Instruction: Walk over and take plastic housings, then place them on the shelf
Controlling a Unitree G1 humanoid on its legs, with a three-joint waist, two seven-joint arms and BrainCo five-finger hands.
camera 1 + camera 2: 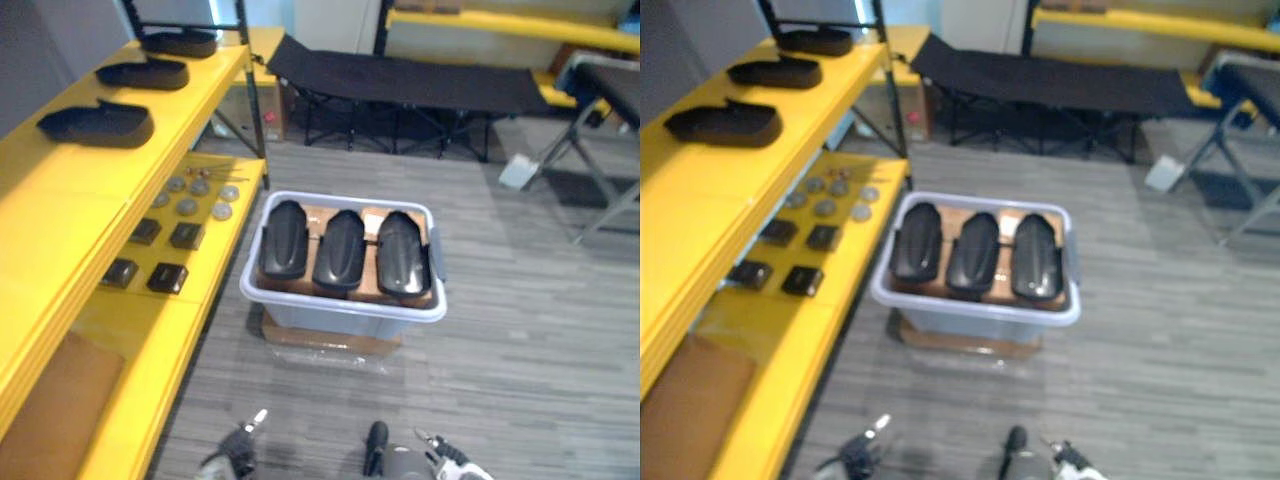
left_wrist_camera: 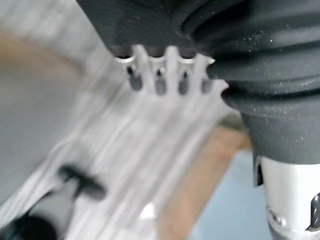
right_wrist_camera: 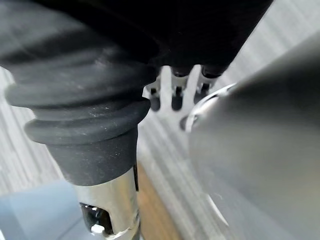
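- Three housings (image 1: 97,123) are seen laid in a row, near to far, on the top board of the yellow shelf (image 1: 60,230) at the left; that share of the task is judged done.
- Three more housings (image 1: 339,250) are seen side by side in the grey bin (image 1: 340,304), which is set on a cardboard box just right of the shelf; these are left to be taken.
- Nothing is held in the left hand (image 2: 172,65): its fingers are shown straight and slightly apart, pointed at the floor.
- Nothing is pinched in the right hand (image 3: 176,90) either; its fingers are likewise straight and relaxed.
- Both hands are held low and well short of the bin, so the walk to it is judged not yet finished.
- A grasp, a carry and a placing are then needed for each housing in the bin.
- Bare board is seen on the near part of the top shelf, where room for more can be expected.
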